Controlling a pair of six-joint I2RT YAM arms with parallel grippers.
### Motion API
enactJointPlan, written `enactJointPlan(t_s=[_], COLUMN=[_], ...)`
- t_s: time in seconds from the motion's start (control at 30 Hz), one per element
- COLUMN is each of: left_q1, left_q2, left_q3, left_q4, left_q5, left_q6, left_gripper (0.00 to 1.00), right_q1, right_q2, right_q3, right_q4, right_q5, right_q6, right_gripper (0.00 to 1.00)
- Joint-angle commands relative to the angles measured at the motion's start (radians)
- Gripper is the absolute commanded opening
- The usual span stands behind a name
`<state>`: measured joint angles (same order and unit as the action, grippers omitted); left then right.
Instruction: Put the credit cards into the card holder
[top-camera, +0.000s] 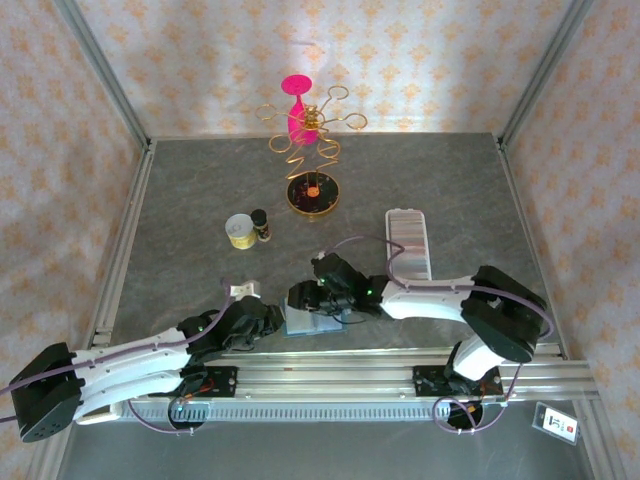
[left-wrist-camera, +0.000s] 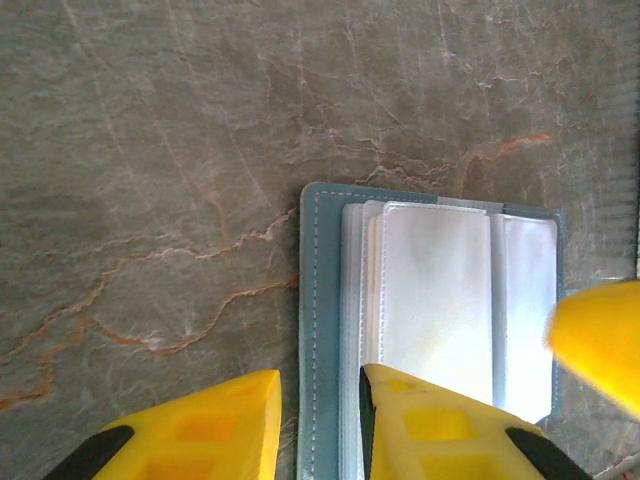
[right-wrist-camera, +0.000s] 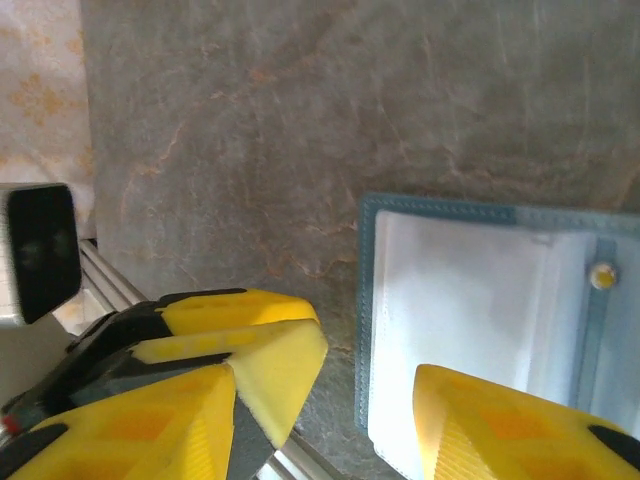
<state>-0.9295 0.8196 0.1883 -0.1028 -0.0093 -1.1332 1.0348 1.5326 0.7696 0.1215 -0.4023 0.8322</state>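
An open teal wallet (top-camera: 315, 320) (left-wrist-camera: 440, 290) (right-wrist-camera: 470, 300) with shiny clear sleeves lies flat near the table's front edge. The credit cards are hidden; glare whitens the sleeves. My left gripper (top-camera: 280, 320) (left-wrist-camera: 320, 375) stands partly open astride the wallet's left edge, one finger over the table and the other over the sleeves. Opposite it, my right gripper (top-camera: 300, 297) (right-wrist-camera: 325, 372) is open, with one finger (left-wrist-camera: 600, 340) above the sleeves. The left gripper's fingers (right-wrist-camera: 270, 350) sit close to its jaws. The card holder (top-camera: 408, 243), a long ridged whitish tray, lies behind the right arm.
A gold wire stand (top-camera: 310, 135) with a pink glass rises at the back centre. A pale cup (top-camera: 239, 231) and a small dark bottle (top-camera: 260, 225) stand left of centre. The small pale piece (top-camera: 240, 290) by the left arm is its wrist camera. An aluminium rail (top-camera: 350, 365) runs along the front.
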Motion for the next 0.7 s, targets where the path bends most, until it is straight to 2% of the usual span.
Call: enactJointPlan(t_s=[0.0,0.13,0.23,0.37,0.43,0.57,0.67], left_q1=[-0.006,-0.006,-0.005,-0.005,-0.005,-0.005,-0.006], left_q2=[0.003,0.035,0.055,0.077,0.094,0.146,0.172], left_q3=[0.037,0.076,0.095,0.102,0.104,0.122,0.129], left_q4=[-0.054,-0.049,-0.043,-0.030,-0.020,-0.029,-0.024], left_q5=[-0.032,-0.023,-0.014,-0.002,0.007,0.017,0.024], left_q6=[0.020,0.049,0.069,0.086,0.095,0.111,0.121], left_gripper=[0.30,0.37,0.43,0.54,0.60,0.68,0.69], right_q1=[-0.050,-0.120,-0.124,-0.139,-0.211,-0.448,-0.546], right_q2=[-0.135,-0.325,-0.480,-0.654,-0.717,-0.770,-0.761], right_q3=[0.083,0.100,0.065,-0.024,-0.087,-0.158,-0.176], right_q4=[-0.208,-0.327,-0.420,-0.588,-0.645,-0.695,-0.702], right_q5=[0.134,0.227,0.267,0.422,0.450,0.397,0.375], right_q6=[-0.278,-0.681,-1.149,-1.660,-1.858,-2.082,-2.150], right_gripper=[0.50,0.53,0.55,0.70,0.71,0.71,0.71])
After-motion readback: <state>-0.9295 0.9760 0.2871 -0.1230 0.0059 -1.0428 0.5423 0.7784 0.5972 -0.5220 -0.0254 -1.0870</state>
